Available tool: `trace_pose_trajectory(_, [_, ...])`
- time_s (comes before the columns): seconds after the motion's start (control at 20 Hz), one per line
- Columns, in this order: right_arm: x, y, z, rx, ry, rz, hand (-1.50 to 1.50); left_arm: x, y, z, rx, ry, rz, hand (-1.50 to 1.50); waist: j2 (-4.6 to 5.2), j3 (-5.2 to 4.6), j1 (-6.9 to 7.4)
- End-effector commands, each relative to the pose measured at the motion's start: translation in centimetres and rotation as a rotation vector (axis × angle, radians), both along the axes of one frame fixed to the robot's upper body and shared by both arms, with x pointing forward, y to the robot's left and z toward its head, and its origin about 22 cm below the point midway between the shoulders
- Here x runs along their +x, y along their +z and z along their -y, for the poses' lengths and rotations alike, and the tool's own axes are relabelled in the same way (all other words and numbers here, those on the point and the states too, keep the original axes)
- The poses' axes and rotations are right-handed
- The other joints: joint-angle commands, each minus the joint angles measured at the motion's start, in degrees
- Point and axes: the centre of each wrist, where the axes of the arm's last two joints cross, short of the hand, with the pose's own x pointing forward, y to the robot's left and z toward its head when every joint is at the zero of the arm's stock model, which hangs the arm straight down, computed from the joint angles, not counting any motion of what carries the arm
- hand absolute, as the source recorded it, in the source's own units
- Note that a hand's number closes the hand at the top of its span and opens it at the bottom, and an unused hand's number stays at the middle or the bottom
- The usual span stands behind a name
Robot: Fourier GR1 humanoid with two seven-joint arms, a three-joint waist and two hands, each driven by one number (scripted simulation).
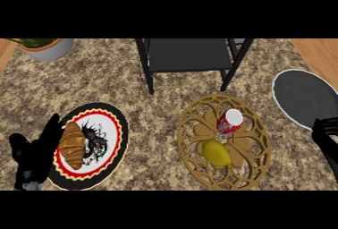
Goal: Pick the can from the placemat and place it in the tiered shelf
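On my head view I log the following. Counter [132,85]: speckled brown stone top, carrying everything listed here. Placemat [254,167]: round, golden openwork, centre-right and near. Can [230,121]: red with a pale top, standing upright on the far half of the placemat, its top facing up; no robot hand touches it. Lemon [216,153]: yellow, on the same placemat, just beside the can on its near side. Tiered shelf [191,56]: black frame with a dark grey shelf board, standing at the far centre, its legs coming down just beyond the placemat; I see nothing resting on the visible board. Plate [109,138]: round, black rim with a red scalloped ring and a white centre bearing a black figure, at near left. Croissant [73,145]: golden brown, lying on the left part of the plate. Grey mat [305,98]: dark, oval, pale edge, at the right, cut by the view's border. Plant pot [49,48]: pale, with green leaves, far left corner. Left robot hand [33,156]: black, at the near left edge, fingers straight and pointing up, released, overlapping the plate's left rim. Right robot hand [327,138]: black, only a sliver at the right edge; I cannot tell whether it is released or clenched.
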Motion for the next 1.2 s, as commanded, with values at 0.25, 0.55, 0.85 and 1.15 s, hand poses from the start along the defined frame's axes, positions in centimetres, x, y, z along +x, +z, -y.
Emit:
trace_pose_trajectory(0.25, [-10.2, 2.7, -3.1, 0.022, -0.130, -0.003, -1.50, 1.3, -0.1, 1.6, -0.144, -0.094, -0.115, 0.00, 0.10, 0.47, 4.34])
trace_pose_trajectory(0.55, [-11.6, 9.0, -6.7, 0.051, 0.038, -0.112, -1.50, 2.1, -1.0, 1.4, -0.140, -0.107, -0.088, 0.00, 0.37, 0.39, 5.36])
trace_pose_trajectory(0.85, [-10.0, 13.7, -8.8, -0.001, 0.058, -0.265, -1.50, 3.8, 0.1, 1.9, -0.155, -0.116, -0.092, 0.00, 0.76, 0.37, 6.89])
trace_pose_trajectory(1.15, [-6.3, 16.4, -9.5, -0.004, -0.089, -0.370, -1.50, 3.5, 0.6, 2.9, -0.108, -0.160, -0.084, 0.00, 0.79, 0.40, 8.24])
